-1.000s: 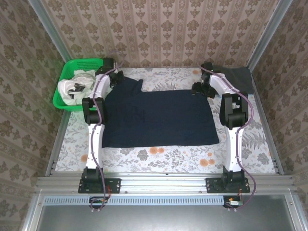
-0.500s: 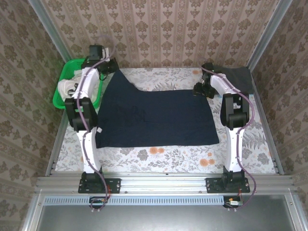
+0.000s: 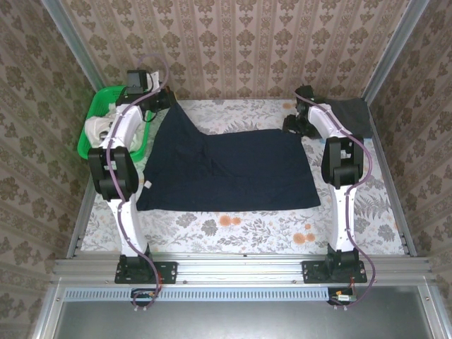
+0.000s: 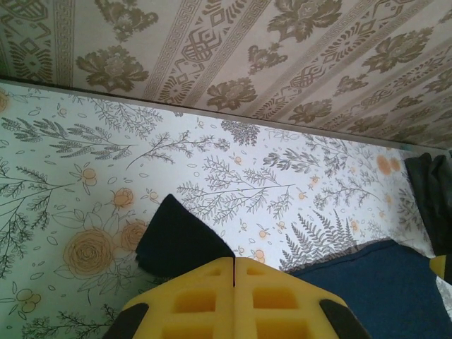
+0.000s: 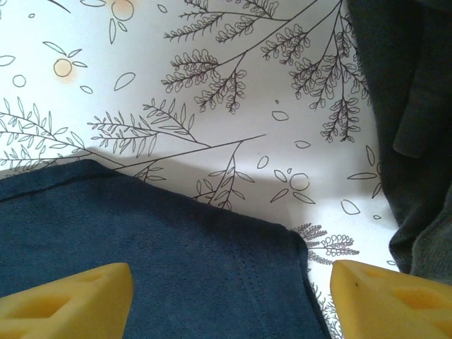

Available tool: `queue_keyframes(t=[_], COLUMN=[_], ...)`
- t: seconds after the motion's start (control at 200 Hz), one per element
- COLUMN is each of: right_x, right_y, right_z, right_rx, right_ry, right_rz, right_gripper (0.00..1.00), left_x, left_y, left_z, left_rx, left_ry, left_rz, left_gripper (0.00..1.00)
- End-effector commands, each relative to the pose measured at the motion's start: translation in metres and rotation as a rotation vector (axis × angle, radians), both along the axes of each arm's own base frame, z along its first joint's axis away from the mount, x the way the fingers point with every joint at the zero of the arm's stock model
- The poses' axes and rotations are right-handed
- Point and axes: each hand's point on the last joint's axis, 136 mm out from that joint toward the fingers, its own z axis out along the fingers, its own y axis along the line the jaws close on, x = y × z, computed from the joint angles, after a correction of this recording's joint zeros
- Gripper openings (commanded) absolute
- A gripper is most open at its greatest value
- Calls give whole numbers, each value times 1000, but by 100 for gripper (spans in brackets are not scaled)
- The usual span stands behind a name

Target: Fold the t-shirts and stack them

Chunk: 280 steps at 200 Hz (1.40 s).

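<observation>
A large dark navy t-shirt [image 3: 226, 169] lies spread across the flowered table. My left gripper [image 3: 168, 101] is at the back left, shut on the shirt's far left corner. That corner is lifted off the table. In the left wrist view the yellow pads [image 4: 191, 296] meet, with a flap of navy cloth [image 4: 176, 240] sticking out past the left gripper [image 4: 234, 260]. My right gripper [image 3: 291, 126] hangs open over the shirt's far right corner [image 5: 176, 247], its fingertips [image 5: 92, 293] wide apart on either side of the hem. A dark grey t-shirt [image 3: 352, 113] lies in the back right corner.
A green lattice basket [image 3: 95, 113] stands at the back left, beside the left arm, with white t-shirts [image 3: 99, 129] heaped in it. Patterned walls close in the table on three sides. The dark grey shirt [image 5: 402, 106] lies close to the right of the right gripper [image 5: 229, 289].
My left arm has swung back and to the left, drawing the navy shirt's far left corner up and its left edge leftward. The right gripper has barely moved.
</observation>
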Motion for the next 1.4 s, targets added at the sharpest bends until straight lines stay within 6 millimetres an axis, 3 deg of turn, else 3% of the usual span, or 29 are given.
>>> queue_keyframes(t=[0.0,0.13,0.255,0.54,0.635,0.745,0.935,1.03,1.09,1.165,1.245,1.395], right_x=[5,8,9,-15,-15,-8,1,-12,-23,-40,-57,-83], right_y=[-2,8,13,13,18,19,13,8,5,7,5,-7], right_z=[-4,-19,-21,-19,-20,-14,39,58,64,60,49,32], right_rx=[-11,45,76,-25,-19,-11,-66,-100,-108,-89,-63,-14], right_ry=[30,52,58,126,106,68,-42,-71,-98,-109,-100,-73], right_rz=[19,21,17,28,32,26,56,77,88,105,100,40], right_gripper=[76,71,71,75,61,39,22,20,19,19,20,20], left_x=[4,5,6,7,7,8,4,-15,-37,-66,-100,-159], left_y=[4,7,9,10,10,11,9,4,-1,3,12,44], left_z=[16,11,9,10,7,6,23,40,47,47,36,-3], left_rx=[-30,-31,-39,-49,-54,-61,-85,-108,-125,-115,-96,-72], left_ry=[-46,-36,-29,-30,-23,-17,-32,-50,-63,-91,-86,-31], left_rz=[-17,-12,-12,-13,-13,-11,-38,-72,-106,-105,-83,53], left_gripper=[0,0,0,0,0,0,0,0,0,0,0,0])
